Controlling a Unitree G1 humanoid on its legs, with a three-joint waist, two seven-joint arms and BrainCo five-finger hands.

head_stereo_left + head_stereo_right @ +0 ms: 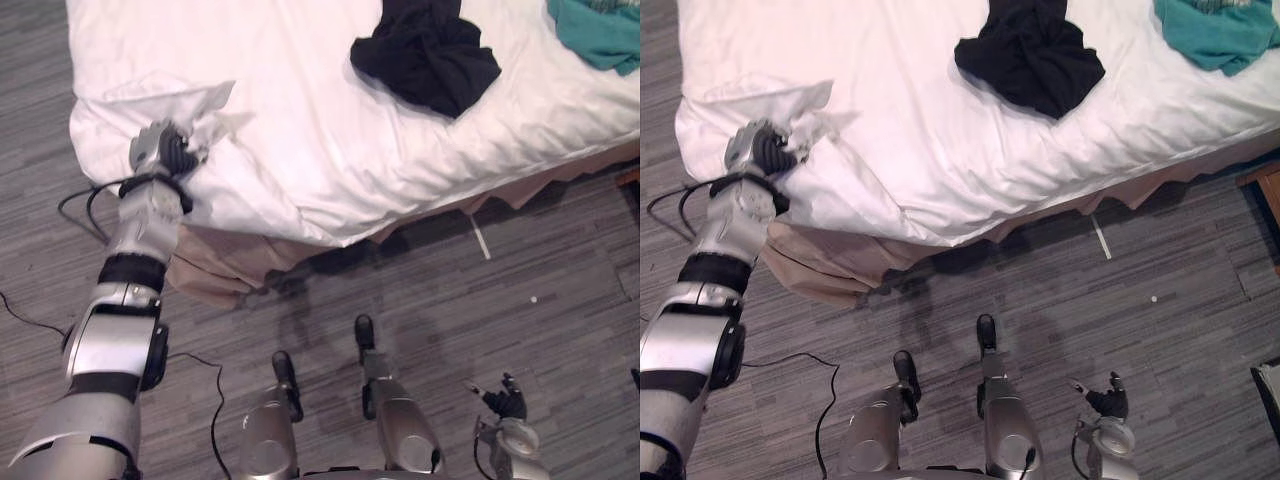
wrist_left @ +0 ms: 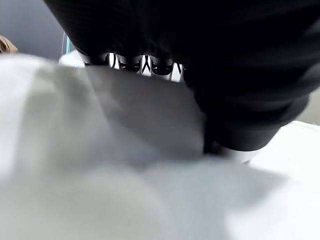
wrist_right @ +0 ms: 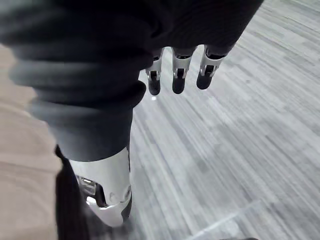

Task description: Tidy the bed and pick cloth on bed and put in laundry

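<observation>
**Tidying begun, clothes not yet collected**

Grey plank floor surrounds the bed, whose white sheet lies rumpled at the near corner. A black cloth and a teal cloth lie on top, well apart (neither is lifted, so the laundry step looks wholly undone). The left hand curls its fingers into the sheet's corner fold. The right hand hangs low over the floor, fingers relaxed and empty.

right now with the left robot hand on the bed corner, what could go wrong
1. The left robot hand grips a corner of the white sheet; a hard pull could slip free or bunch it.
2. The black garment and teal garment lie on that sheet, so tugging may drag them toward the edge.
3. The right robot hand hangs open by the floor, far from helping.
</observation>
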